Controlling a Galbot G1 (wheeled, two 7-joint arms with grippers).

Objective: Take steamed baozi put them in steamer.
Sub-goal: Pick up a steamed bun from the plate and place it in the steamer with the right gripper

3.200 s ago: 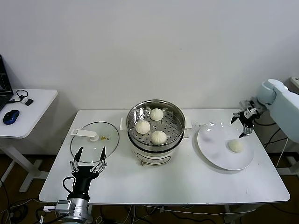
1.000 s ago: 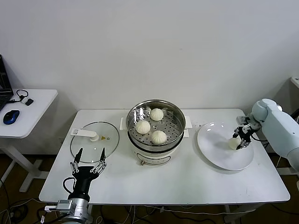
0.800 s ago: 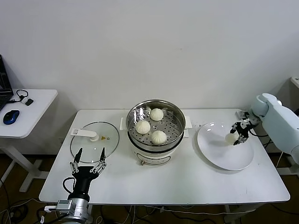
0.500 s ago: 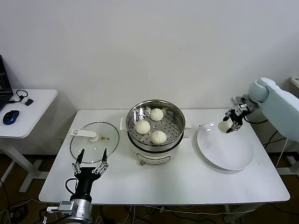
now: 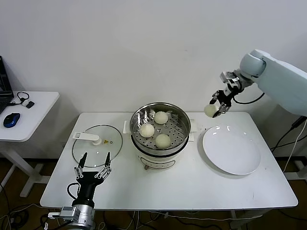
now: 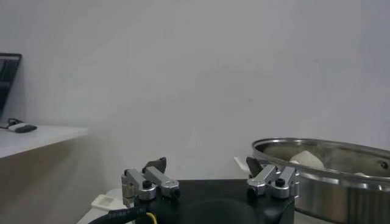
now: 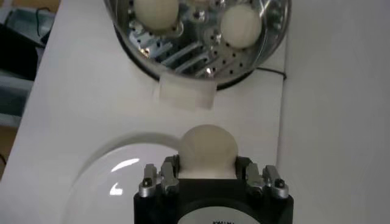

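My right gripper [image 5: 214, 109] is shut on a white baozi [image 5: 209, 110] and holds it in the air, between the steamer and the white plate, above the table's back edge. The same baozi [image 7: 207, 151] fills the jaws in the right wrist view. The shiny steel steamer [image 5: 139, 134] sits on its white pot base at the table's middle and holds three baozi [image 5: 163, 140]. In the right wrist view the steamer [image 7: 183, 53] lies ahead of the held bun. My left gripper [image 5: 92, 166] is open and empty, parked at the front left edge.
The white plate [image 5: 231, 149], with nothing on it, lies right of the steamer. The glass lid [image 5: 97, 144] with a white handle lies left of it. A side table [image 5: 29, 117] with a mouse stands far left.
My right gripper closed on the last baozi on the plate, lifted it and carried it up and left toward the steamer. The plate now holds nothing. The left arm stayed put.
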